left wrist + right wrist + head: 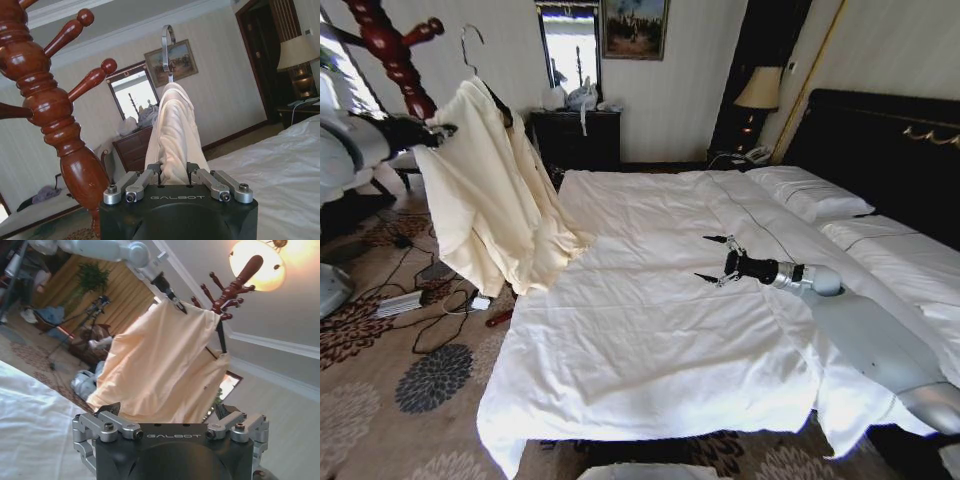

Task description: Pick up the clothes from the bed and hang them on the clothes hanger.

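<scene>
Off the bed's (650, 330) left side, the clothes hanger (395, 50) rises just beside the raised clothes (490, 200). These hang long axis downward on a wire hook (470, 45) that points up, not yet over any peg. The left end effector (438, 130) pinches their shoulder and is far nearer the pegs; the right end effector (720, 262) hovers open and empty above the duvet.

"GALBOT" is printed on the left hand (174, 172) and the right hand (170, 412) housings.
</scene>
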Controlling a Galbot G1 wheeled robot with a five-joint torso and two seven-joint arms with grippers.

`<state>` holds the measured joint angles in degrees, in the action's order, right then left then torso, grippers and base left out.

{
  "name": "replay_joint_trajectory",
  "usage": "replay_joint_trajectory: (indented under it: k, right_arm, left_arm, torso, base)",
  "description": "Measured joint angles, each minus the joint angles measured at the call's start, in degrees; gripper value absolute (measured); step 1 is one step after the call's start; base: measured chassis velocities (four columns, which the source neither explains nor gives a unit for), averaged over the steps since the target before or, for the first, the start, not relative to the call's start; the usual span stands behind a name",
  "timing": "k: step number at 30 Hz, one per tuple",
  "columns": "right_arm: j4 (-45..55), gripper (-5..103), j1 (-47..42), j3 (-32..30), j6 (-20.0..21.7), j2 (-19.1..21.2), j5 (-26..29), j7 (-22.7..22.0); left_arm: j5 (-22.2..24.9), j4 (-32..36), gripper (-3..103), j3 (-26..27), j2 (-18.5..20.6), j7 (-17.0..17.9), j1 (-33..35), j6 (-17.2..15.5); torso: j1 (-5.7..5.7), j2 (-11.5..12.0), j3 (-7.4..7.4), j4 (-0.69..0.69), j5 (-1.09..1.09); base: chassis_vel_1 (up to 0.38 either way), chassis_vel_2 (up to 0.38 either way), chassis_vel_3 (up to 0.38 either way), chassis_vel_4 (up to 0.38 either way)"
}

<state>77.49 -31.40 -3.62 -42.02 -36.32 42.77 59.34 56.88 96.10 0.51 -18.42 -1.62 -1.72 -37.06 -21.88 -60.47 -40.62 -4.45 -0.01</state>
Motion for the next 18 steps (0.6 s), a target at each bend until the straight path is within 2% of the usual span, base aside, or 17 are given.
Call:
replay_joint_trajectory:
  k: [1, 2, 4, 5, 7, 8, 10, 11, 12, 14, 15, 18]
  right_arm:
    - [0.5, 100, -0.2, 0.2, 0.8, -0.2, -1.8, -4.7]
    - [0.5, 100, -0.2, 0.2, 0.8, -0.2, -1.8, -4.7]
    - [1.3, 100, -0.4, 1.0, 2.5, -0.5, -3.4, -12.4]
    - [2.3, 100, -0.4, 2.3, 5.5, -1.4, -4.0, -20.8]
    - [3.0, 100, 0.9, 4.3, 9.9, -2.6, -3.0, -27.5]
    - [3.0, 100, 0.9, 4.3, 9.9, -2.6, -3.0, -27.5]
    - [3.5, 100, 3.6, 7.0, 17.2, -3.2, 2.7, -28.6]
    - [3.5, 100, 3.6, 7.0, 17.2, -3.2, 2.7, -28.6]
    - [3.8, 100, 4.7, 7.7, 19.4, -3.1, 4.5, -28.2]
    - [4.0, 100, 7.5, 9.4, 21.5, -3.2, 5.5, -27.8]
    - [4.0, 100, 8.3, 9.9, 21.8, -3.5, 5.5, -27.8]
    - [4.1, 100, 11.7, 11.6, 23.4, -5.1, 5.2, -30.2]
  left_arm:
    - [0.5, 1.6, 23, 0.5, 0.6, 0.1, 0.8, 0.0]
    - [0.5, 1.6, 23, 0.5, 0.6, 0.1, 0.8, 0.0]
    - [1.3, 4.8, 23, 1.2, 1.6, 0.4, 2.0, 0.0]
    - [2.8, 8.9, 23, 1.7, 3.0, 1.2, 3.0, 0.0]
    - [4.5, 13.2, 23, 2.0, 4.3, 2.0, 3.8, 0.0]
    - [4.5, 13.2, 23, 2.0, 4.3, 2.0, 3.8, 0.0]
    - [5.7, 17.4, 23, 2.1, 4.6, 2.5, 4.4, 0.0]
    - [5.7, 17.4, 23, 2.1, 4.6, 2.5, 4.4, 0.0]
    - [6.0, 18.5, 23, 2.1, 3.6, 2.8, 4.4, 0.0]
    - [6.8, 19.6, 23, 1.9, 1.8, 2.8, 4.6, 0.0]
    - [7.1, 19.9, 23, 1.9, 1.5, 2.8, 4.8, 0.2]
    - [8.3, 20.1, 23, 1.9, 0.3, 1.7, 6.0, 2.1]
  torso:
    - [0.00, 0.0, 0.00, 0.01, -0.01]
    - [0.00, 0.0, 0.00, 0.01, -0.01]
    - [0.01, 0.0, 0.00, 0.00, -0.02]
    - [0.01, 0.0, 0.00, -0.02, 0.02]
    - [0.01, 0.0, 0.00, -0.02, 0.05]
    - [0.01, 0.0, 0.00, -0.02, 0.05]
    - [0.02, 0.0, 0.00, 0.05, 0.03]
    - [0.02, 0.0, 0.00, 0.05, 0.03]
    - [0.02, 0.0, 0.00, 0.05, 0.01]
    - [0.01, 0.0, 0.00, -0.07, -0.02]
    - [0.01, 0.0, 0.00, -0.08, -0.01]
    - [0.01, 0.0, 0.00, -0.01, 0.03]
  base:
    - [0.000, 0.000, 0.000, 0.000]
    - [0.000, 0.000, 0.000, 0.000]
    - [0.000, 0.000, 0.000, 0.000]
    - [0.000, 0.000, 0.000, 0.000]
    - [0.000, 0.000, 0.000, 0.000]
    - [0.000, 0.000, 0.000, 0.000]
    - [0.000, 0.000, 0.000, 0.000]
    - [0.000, 0.000, 0.000, 0.000]
    - [0.000, 0.000, 0.000, 0.000]
    - [0.000, 0.000, 0.000, 0.000]
    - [0.000, 0.000, 0.000, 0.000]
    - [0.000, 0.000, 0.000, 0.000]
